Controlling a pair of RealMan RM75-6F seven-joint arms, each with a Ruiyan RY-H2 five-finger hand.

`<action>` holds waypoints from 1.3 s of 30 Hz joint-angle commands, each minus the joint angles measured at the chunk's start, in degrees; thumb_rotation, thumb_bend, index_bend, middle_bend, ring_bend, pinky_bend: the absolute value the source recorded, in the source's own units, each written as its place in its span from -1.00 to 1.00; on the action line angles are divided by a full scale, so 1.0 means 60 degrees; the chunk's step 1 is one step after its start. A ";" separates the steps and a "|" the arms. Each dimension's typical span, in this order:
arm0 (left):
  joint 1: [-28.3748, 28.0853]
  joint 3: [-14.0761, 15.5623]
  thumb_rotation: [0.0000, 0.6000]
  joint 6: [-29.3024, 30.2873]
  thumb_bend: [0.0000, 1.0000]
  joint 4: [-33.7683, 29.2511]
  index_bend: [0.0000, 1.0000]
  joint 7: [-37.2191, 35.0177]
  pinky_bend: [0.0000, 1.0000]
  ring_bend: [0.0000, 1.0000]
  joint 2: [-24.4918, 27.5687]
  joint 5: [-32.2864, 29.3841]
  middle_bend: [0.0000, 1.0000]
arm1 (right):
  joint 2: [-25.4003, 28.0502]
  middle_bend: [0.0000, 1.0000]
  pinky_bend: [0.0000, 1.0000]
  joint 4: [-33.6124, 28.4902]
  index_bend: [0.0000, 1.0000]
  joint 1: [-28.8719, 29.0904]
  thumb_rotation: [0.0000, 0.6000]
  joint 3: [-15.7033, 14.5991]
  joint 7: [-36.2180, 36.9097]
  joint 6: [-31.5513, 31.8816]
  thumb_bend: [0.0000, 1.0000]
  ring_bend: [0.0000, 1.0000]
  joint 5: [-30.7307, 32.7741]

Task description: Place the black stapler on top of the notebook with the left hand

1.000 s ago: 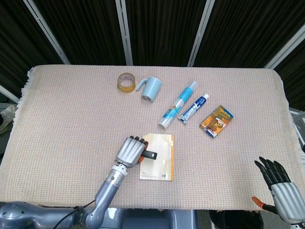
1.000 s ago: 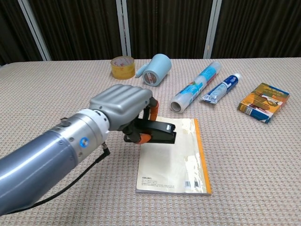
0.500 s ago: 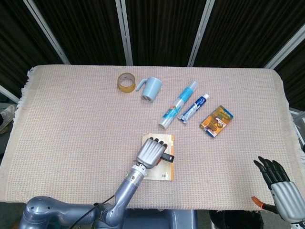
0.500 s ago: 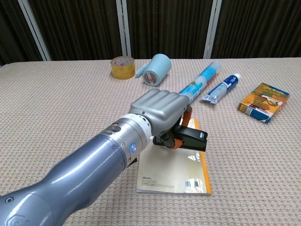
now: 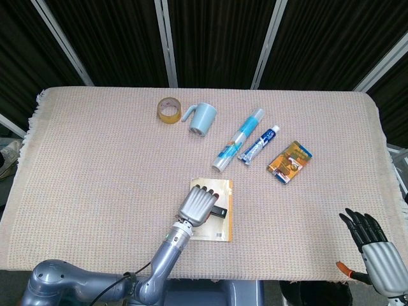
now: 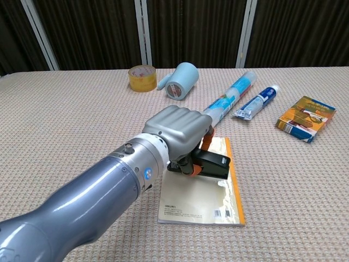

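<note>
Stapler: black stapler [image 6: 211,164] gripped by left hand [image 6: 177,134] over notebook [image 6: 203,188].
Head view only: right hand [image 5: 376,252], fingers apart, empty, at table edge.

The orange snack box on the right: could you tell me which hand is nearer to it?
Left. The left hand holds the black stapler over the notebook, left of the orange snack box; the right hand hangs past the table's near edge.

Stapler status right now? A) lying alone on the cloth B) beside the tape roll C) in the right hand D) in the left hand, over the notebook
D: the left hand grips the stapler above the notebook.
</note>
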 commanded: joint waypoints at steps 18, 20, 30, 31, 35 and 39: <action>0.0235 0.0656 1.00 0.0985 -0.67 -0.2052 -0.91 0.0077 -0.54 -0.81 0.1319 0.0448 -0.80 | 0.0012 -1.00 -1.00 0.0039 -1.00 -0.0043 1.00 0.0008 0.0076 0.0105 -0.81 -1.00 0.0037; 0.0529 0.0971 1.00 0.1554 -0.67 -0.2663 -0.91 0.0208 -0.56 -0.84 0.1839 0.0903 -0.83 | 0.0021 -1.00 -1.00 0.0041 -1.00 -0.0044 1.00 0.0018 0.0111 0.0112 -0.81 -1.00 0.0065; 0.4442 0.4624 1.00 0.6350 -0.66 -0.4831 -0.97 -0.1763 -0.57 -0.92 0.6439 0.4256 -0.93 | -0.0308 -1.00 -1.00 -0.0144 -1.00 0.0122 1.00 0.0146 -0.0838 -0.0520 -0.80 -1.00 0.0495; 0.4787 0.4825 1.00 0.6672 -0.66 -0.4633 -0.97 -0.2161 -0.58 -0.92 0.6651 0.4427 -0.93 | -0.0370 -1.00 -1.00 -0.0194 -1.00 0.0144 1.00 0.0155 -0.1037 -0.0629 -0.80 -1.00 0.0563; 0.5797 0.5117 1.00 0.7295 -0.64 -0.4158 -0.95 -0.3098 -0.62 -0.93 0.7160 0.4317 -0.92 | -0.0571 -1.00 -1.00 -0.0314 -1.00 0.0194 1.00 0.0180 -0.1612 -0.0888 -0.81 -1.00 0.0719; 0.6181 0.5102 1.00 0.7059 -0.62 -0.4021 -0.92 -0.3926 -0.62 -0.93 0.7570 0.4071 -0.91 | -0.0663 -1.00 -1.00 -0.0350 -1.00 0.0159 1.00 0.0142 -0.1865 -0.0886 -0.81 -1.00 0.0686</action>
